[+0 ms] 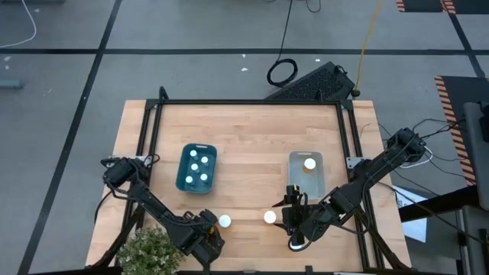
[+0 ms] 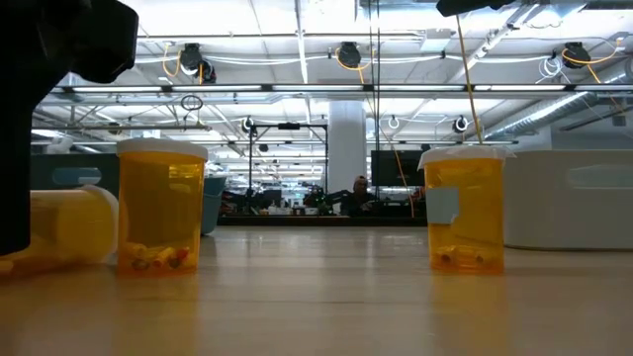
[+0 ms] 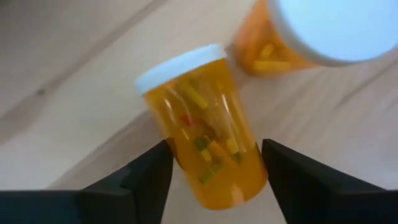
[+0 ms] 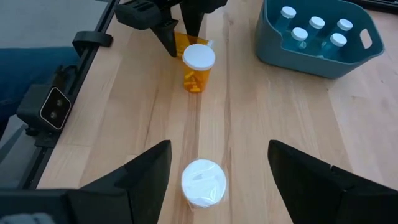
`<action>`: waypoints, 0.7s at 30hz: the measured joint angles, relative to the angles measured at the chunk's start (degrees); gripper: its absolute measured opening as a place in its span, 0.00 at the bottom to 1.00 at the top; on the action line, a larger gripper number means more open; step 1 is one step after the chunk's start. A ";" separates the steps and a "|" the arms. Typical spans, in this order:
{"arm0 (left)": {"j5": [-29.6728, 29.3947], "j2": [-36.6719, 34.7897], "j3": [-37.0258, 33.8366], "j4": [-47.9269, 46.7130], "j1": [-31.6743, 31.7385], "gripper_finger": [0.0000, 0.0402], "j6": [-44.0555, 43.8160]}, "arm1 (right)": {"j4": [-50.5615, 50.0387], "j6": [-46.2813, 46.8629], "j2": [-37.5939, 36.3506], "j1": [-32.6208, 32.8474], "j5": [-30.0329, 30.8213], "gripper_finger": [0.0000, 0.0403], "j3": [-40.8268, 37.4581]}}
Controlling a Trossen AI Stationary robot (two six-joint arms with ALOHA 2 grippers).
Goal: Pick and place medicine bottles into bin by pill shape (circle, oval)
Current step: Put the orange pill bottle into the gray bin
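Starting at the left, the left gripper (image 3: 211,180) sits low at the table's (image 1: 252,137) near edge, its fingers spread wide around a lying amber bottle (image 3: 202,124) without visibly touching it. An upright bottle (image 1: 225,221) stands just beside it. The blue bin (image 1: 196,168) behind holds five white-capped bottles. Another upright bottle (image 1: 270,218) stands near centre, between the open fingers of the right gripper (image 4: 214,180). The white bin (image 1: 306,174) at right holds one bottle (image 1: 309,163).
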 joint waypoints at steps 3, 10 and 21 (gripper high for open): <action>-0.01 0.00 0.00 -1.70 0.00 0.53 0.09 | 0.03 0.00 0.00 0.00 0.00 0.65 0.00; -0.01 0.00 0.00 -1.91 0.42 0.49 4.47 | 0.03 0.00 0.00 0.00 0.01 0.65 0.00; 2.84 -0.05 0.67 -11.83 3.06 0.48 11.65 | 0.06 -0.62 0.00 -0.02 0.20 0.65 0.00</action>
